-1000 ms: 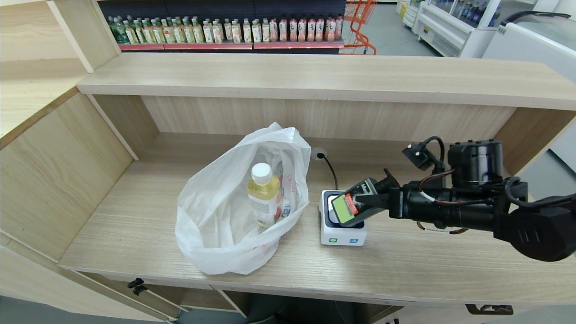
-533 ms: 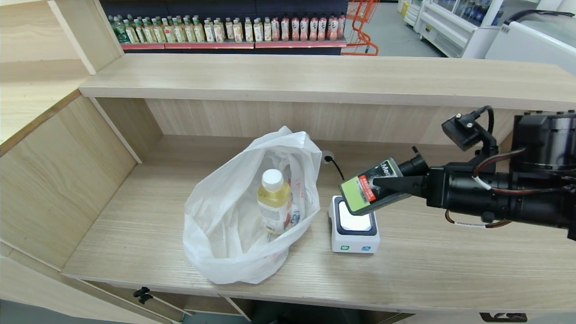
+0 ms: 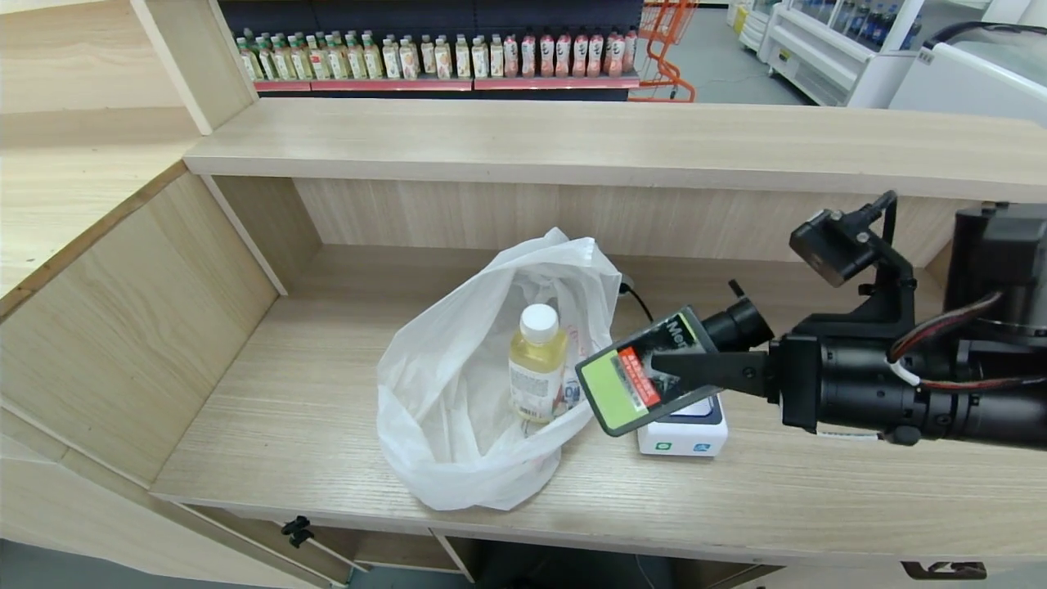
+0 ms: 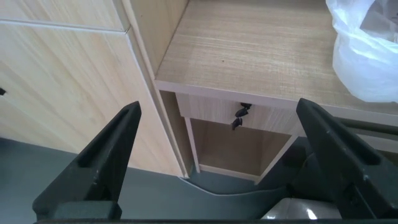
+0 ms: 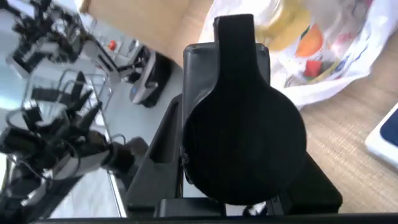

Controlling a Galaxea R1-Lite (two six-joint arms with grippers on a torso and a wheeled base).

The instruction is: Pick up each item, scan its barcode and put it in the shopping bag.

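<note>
Flat dark bottle (image 3: 611,394) clamped in the right tool (image 3: 664,373), tilted just beside the shopping bag (image 3: 446,401), above the scanner (image 3: 683,439), another bottle (image 3: 536,364) upright inside the bag, left tool (image 4: 219,109) spread wide, empty.

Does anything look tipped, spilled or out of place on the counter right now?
Nothing stands out. The bottle stands upright in the open bag, the scanner sits flat on the counter, and the right hand holds a tilted dark bottle near the scanner.
</note>
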